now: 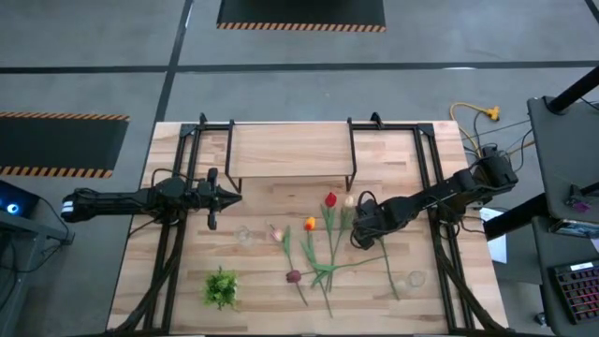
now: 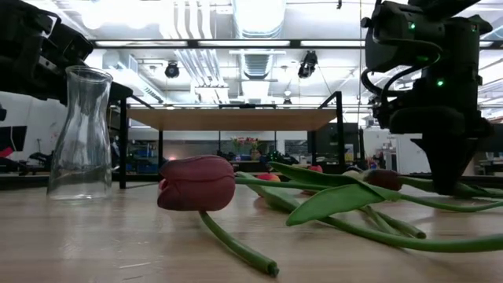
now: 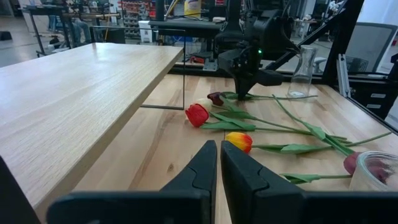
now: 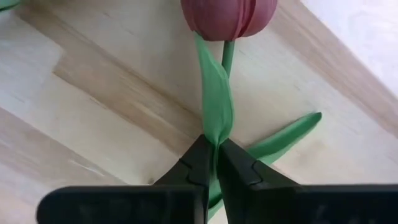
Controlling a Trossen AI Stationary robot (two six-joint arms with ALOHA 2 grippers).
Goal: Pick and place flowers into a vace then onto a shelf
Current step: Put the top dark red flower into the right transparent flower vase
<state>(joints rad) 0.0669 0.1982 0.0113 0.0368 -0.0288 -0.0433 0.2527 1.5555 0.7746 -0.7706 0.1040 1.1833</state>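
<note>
Right gripper [image 4: 214, 163] pinched on tulip stem [image 4: 216, 118] just below the head, low for a clean lift. Left gripper [image 3: 219, 168] closed, empty, idle beside shelf [image 3: 74, 93].

Tulips [image 1: 323, 245] lie scattered flat before the wooden shelf [image 1: 290, 150], one stem seemingly pinched.

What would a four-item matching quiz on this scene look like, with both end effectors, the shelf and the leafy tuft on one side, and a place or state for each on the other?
1. left end effector
2. right end effector
3. shelf
4. leafy tuft

A. near a table corner, on the left arm's side, away from the shelf
B. shut on the dark red tulip stem
C. shut, holding nothing
D. on black legs along a table edge

Pairs: 1-C, 2-B, 3-D, 4-A
</note>
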